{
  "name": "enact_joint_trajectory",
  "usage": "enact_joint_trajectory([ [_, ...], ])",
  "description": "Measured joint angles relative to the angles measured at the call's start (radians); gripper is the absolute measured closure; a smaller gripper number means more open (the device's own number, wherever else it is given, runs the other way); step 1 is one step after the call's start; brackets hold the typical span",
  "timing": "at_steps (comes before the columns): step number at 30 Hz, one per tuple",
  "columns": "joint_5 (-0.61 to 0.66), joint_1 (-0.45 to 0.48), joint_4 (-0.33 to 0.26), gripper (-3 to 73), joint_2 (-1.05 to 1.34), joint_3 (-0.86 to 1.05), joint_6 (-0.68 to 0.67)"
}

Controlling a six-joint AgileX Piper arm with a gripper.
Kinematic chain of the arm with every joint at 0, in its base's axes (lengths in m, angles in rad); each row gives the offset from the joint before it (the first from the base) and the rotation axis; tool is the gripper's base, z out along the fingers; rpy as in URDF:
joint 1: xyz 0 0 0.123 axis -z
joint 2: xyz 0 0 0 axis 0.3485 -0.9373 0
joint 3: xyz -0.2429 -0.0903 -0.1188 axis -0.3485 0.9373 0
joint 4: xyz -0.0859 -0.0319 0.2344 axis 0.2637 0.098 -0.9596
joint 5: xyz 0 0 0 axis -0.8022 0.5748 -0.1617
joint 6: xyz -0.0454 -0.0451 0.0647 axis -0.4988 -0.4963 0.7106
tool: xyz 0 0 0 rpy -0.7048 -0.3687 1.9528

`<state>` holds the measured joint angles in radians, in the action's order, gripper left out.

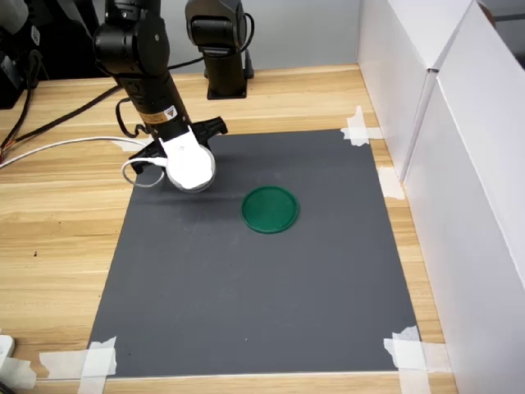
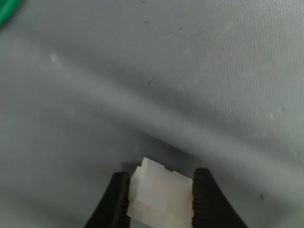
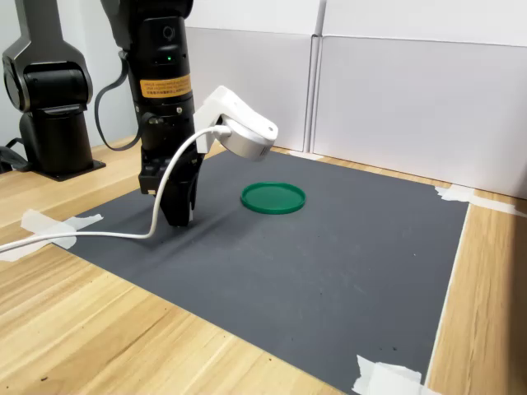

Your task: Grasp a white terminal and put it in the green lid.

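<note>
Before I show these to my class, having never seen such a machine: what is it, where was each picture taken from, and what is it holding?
It is one black robot arm ending in a two-fingered gripper. Two cameras stand off the arm: the first exterior view looks down on the wooden table from above, the second exterior view looks across it from low at the side. The wrist view comes from a white camera mounted on the arm itself, looking down past the fingers. A dark grey mat is taped to the table at its corners, and the green lid lies on it, empty. In the wrist view the fingers are closed on the white terminal, a tiny pale plastic block. The gripper is low over the mat, beside the lid.
</note>
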<state>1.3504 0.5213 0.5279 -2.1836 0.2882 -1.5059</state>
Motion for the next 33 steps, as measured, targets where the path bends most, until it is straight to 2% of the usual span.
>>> enact_joint_trajectory([
  [5,0.062,-0.021,-0.030,40.1,0.078,-0.110,-0.025],
  [13,0.219,-0.191,-0.037,40.1,0.102,-0.295,-0.031],
  [22,0.215,-0.339,-0.029,40.1,0.056,-0.305,0.010],
  [28,0.163,-0.347,0.003,40.1,-0.024,-0.305,0.029],
  [33,0.144,-0.347,0.005,40.1,-0.089,-0.298,0.023],
])
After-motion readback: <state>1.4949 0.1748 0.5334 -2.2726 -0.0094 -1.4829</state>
